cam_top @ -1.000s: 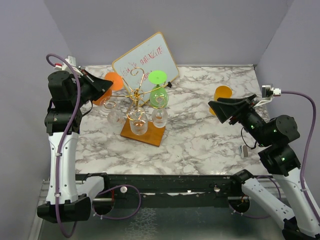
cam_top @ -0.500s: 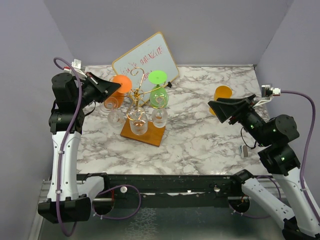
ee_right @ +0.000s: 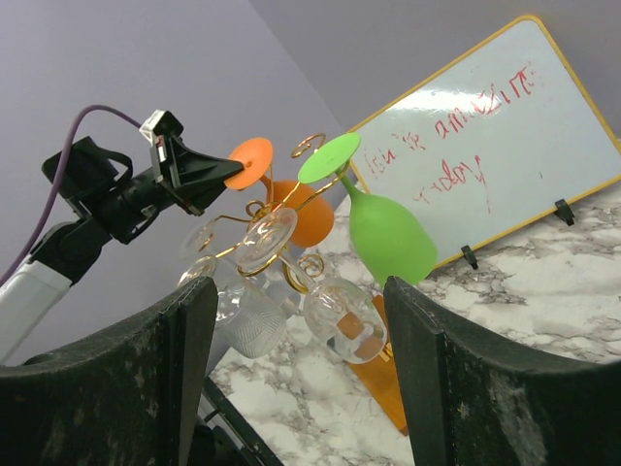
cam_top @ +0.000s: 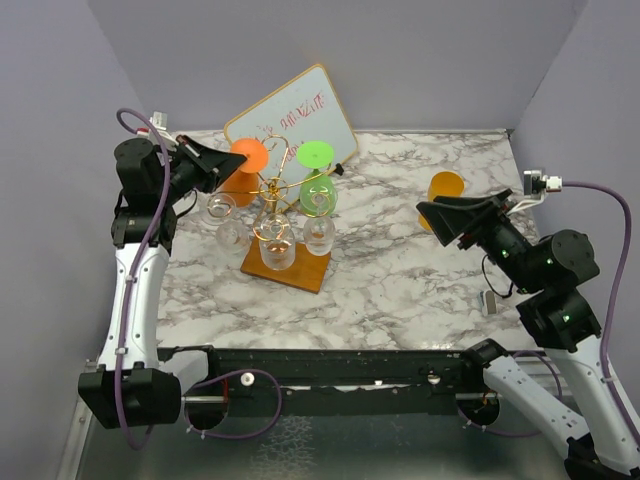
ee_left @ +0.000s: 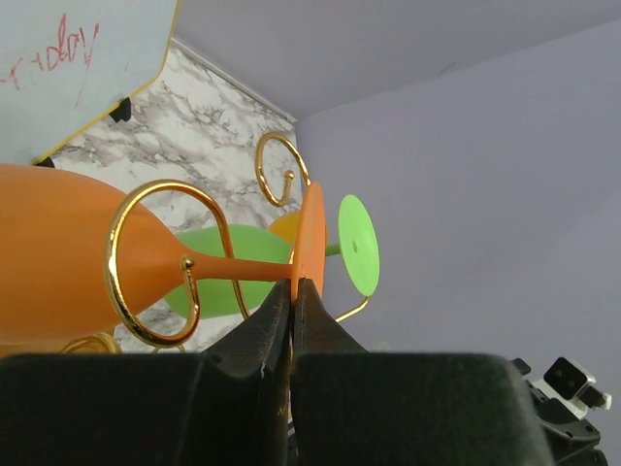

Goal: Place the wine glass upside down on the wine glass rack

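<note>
1. Orange wine glass (cam_top: 245,162), upside down at the wine glass rack (cam_top: 286,264), foot pinched by the left gripper (cam_top: 216,170); bowl half hidden, seating in the curl unclear
2. Right gripper (cam_top: 428,214) spread wide above the desk (cam_top: 400,270), partly hiding another orange glass (cam_top: 446,186)

My left gripper (cam_top: 226,169) grips an orange wine glass (cam_top: 246,158), foot up, at the wine glass rack (cam_top: 272,215).
It is at the rack's left; a green glass (cam_top: 317,192) hangs right, a whiteboard (cam_top: 290,120) stands behind.
</note>
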Controlling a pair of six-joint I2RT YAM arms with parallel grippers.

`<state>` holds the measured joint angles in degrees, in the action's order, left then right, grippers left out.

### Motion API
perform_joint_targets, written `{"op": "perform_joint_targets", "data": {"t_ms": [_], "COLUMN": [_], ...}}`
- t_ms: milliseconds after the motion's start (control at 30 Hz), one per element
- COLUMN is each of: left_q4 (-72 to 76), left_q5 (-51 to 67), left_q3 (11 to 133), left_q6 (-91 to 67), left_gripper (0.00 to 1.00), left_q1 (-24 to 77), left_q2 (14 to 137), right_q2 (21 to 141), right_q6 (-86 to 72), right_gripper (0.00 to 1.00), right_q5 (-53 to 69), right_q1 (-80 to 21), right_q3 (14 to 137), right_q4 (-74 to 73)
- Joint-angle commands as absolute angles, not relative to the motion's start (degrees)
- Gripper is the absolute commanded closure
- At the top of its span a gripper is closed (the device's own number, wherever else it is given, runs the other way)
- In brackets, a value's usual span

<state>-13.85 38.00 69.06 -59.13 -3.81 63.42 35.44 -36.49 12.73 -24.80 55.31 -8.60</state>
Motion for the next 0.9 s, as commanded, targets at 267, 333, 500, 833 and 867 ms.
{"op": "perform_joint_targets", "data": {"t_ms": [267, 333, 500, 833, 867], "left_q4": [-14.11, -14.57, -16.39, -21.54, -21.68], "left_q5": [30.37, 29.97, 29.71, 28.65, 29.05], "left_q3": [71.89, 71.8, 71.64, 71.69, 71.45], "left_q6": [-55.45, -55.17, -54.39, -51.48, -51.5], "left_gripper": [1.0, 1.0, 1.0, 1.0, 1.0], "left_q1": [-7.88, -8.41, -8.77, -8.78, -8.79], "left_q2": [64.44, 64.02, 62.84, 59.57, 59.31], "right_q2": [34.82, 34.89, 35.23, 36.02, 36.0], "right_q6": [-39.57, -39.84, -39.85, -40.14, -40.16], "right_gripper": [0.27, 0.26, 0.26, 0.26, 0.26], "right_q5": [14.72, 14.93, 15.17, 15.63, 15.69], "right_q1": [-24.97, -25.04, -25.04, -24.97, -24.98], "right_q3": [53.16, 52.85, 52.82, 53.14, 53.21], "right_q4": [-6.45, -6.19, -6.06, -6.2, -6.3]}}
